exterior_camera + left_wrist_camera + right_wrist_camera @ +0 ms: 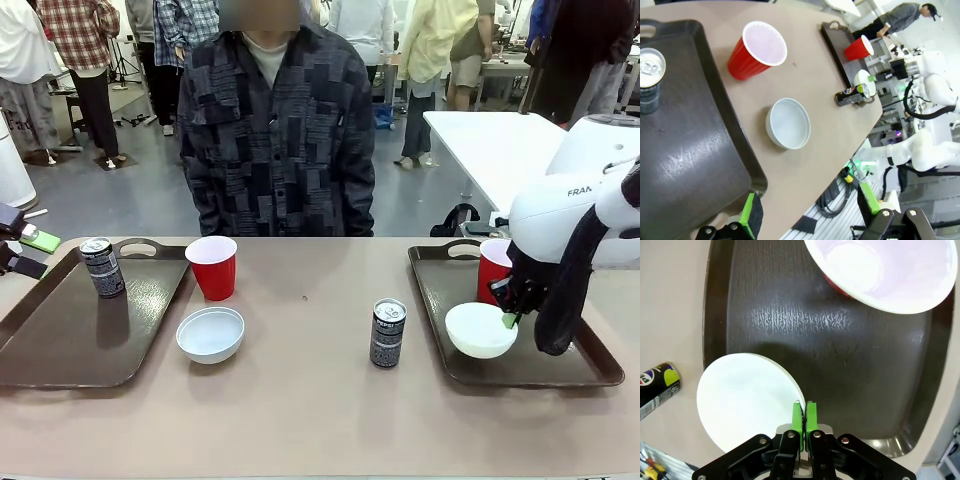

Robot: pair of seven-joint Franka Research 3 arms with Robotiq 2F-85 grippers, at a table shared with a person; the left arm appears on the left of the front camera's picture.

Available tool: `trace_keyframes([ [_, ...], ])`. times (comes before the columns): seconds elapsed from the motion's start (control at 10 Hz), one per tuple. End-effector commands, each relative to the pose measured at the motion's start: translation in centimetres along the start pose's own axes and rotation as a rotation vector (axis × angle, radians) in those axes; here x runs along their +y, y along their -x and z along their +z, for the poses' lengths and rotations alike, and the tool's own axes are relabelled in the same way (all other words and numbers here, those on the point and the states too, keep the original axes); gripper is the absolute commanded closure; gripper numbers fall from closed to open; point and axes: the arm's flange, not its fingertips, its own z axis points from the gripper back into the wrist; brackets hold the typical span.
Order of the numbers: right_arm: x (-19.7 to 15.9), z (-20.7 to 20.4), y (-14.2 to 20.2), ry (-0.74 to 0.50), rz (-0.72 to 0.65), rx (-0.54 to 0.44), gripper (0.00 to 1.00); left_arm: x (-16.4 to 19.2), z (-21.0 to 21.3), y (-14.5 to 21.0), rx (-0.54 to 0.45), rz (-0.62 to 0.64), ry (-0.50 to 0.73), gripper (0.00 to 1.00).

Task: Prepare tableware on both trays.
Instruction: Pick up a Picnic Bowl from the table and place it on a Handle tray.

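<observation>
Above a grainy brown tray [840, 340], the right gripper [804, 416] pinches a round bowl [742, 400].

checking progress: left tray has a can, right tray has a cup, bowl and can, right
Not quite: the front view shows the right tray holding a red cup and a bowl; the second can stands on the table beside it. The left tray does hold a can.

Front camera looks across beige tabletop [300, 420]. Left wrist: high, oblique. Right wrist: close, straight down on dark brown rectangular plastic tray [850, 355], shared by all.
</observation>
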Motion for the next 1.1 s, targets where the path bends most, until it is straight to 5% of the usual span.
trace_keyframes([
  [0.0, -0.3, 0.0, 0.3, -0.042, 0.021, -0.009, 0.68, 0.0, 0.1, 0.0, -0.004, 0.001, 0.001, 0.0],
  [0.2, -0.1, 0.8, 0.7, -0.044, 0.028, -0.02, 0.09, 0.0, 0.1, 0.0, -0.004, 0.001, 0.001, 0.0],
  [0.3, -0.2, 1.2, 0.9, -0.039, 0.015, -0.026, 0.17, 0.0, 0.1, 0.0, -0.004, 0.001, 0.001, 0.0],
  [0.4, -0.2, 1.8, 1.1, -0.038, 0.015, -0.02, 0.0, 0.0, 0.1, 0.0, -0.004, 0.001, 0.001, 0.0],
  [0.6, 0.1, 3.9, 2.0, -0.008, 0.023, 0.008, 0.0, 0.0, 0.1, 0.0, -0.004, 0.001, 0.001, 0.0],
  [0.7, 0.3, 5.2, 2.6, 0.003, 0.019, 0.029, 0.33, 0.0, 0.1, 0.0, -0.004, 0.001, 0.001, 0.0],
  [1.0, 0.7, 10.8, 4.7, -0.032, 0.008, 0.054, 0.03, 0.0, 0.1, 0.0, -0.004, 0.001, 0.001, 0.0],
])
